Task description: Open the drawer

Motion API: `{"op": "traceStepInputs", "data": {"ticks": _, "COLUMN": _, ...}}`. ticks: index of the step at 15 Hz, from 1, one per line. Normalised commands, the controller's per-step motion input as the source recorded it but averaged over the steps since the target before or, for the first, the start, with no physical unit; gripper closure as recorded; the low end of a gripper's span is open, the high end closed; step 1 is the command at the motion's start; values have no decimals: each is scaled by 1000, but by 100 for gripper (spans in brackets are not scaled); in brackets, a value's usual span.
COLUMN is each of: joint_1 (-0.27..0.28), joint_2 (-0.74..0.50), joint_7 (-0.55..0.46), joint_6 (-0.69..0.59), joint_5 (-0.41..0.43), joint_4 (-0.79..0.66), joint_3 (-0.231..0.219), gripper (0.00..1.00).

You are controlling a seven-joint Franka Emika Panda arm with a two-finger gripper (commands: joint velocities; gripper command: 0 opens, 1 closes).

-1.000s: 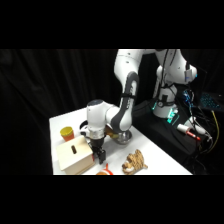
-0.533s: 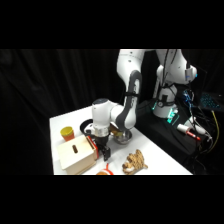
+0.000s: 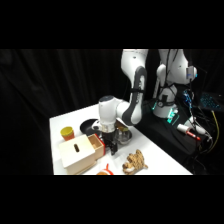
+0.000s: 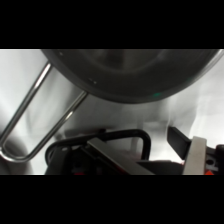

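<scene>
The pale wooden box with a dark slot on top stands at the table's front left. Its drawer sticks out a little toward the right, showing a red front. My gripper comes down from above right at that front, open around the drawer's handle. In the wrist view a black wire loop, the handle, sits between the fingers, with my gripper just above the black linkage.
A dark pan lies behind the box and the metal pot fills the top of the wrist view, its metal loop handle at left. A yellow cup, a metal pot and a plush toy stand nearby.
My gripper has moved right, away from the box, and the drawer front has slid out with it. The box itself has shifted slightly right.
</scene>
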Motion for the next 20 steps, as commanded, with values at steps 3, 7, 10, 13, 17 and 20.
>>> {"op": "traceStepInputs", "data": {"ticks": 3, "joint_1": 12, "joint_2": -220, "joint_7": 39, "joint_6": 16, "joint_5": 87, "joint_4": -275, "joint_3": -27, "gripper": 0}}
{"op": "traceStepInputs", "data": {"ticks": 7, "joint_1": 35, "joint_2": -239, "joint_7": 47, "joint_6": -31, "joint_5": 72, "joint_4": -235, "joint_3": -46, "gripper": 0}}
{"op": "traceStepInputs", "data": {"ticks": 10, "joint_1": 32, "joint_2": -300, "joint_7": 47, "joint_6": -126, "joint_5": 82, "joint_4": -208, "joint_3": -34, "gripper": 0}}
{"op": "traceStepInputs", "data": {"ticks": 13, "joint_1": 45, "joint_2": -395, "joint_7": 37, "joint_6": -283, "joint_5": 81, "joint_4": -174, "joint_3": -35, "gripper": 0}}
{"op": "traceStepInputs", "data": {"ticks": 17, "joint_1": 139, "joint_2": -460, "joint_7": 67, "joint_6": -421, "joint_5": 28, "joint_4": -118, "joint_3": -120, "gripper": 0}}
{"op": "traceStepInputs", "data": {"ticks": 20, "joint_1": 146, "joint_2": -493, "joint_7": 62, "joint_6": -423, "joint_5": 19, "joint_4": -115, "joint_3": -123, "gripper": 0}}
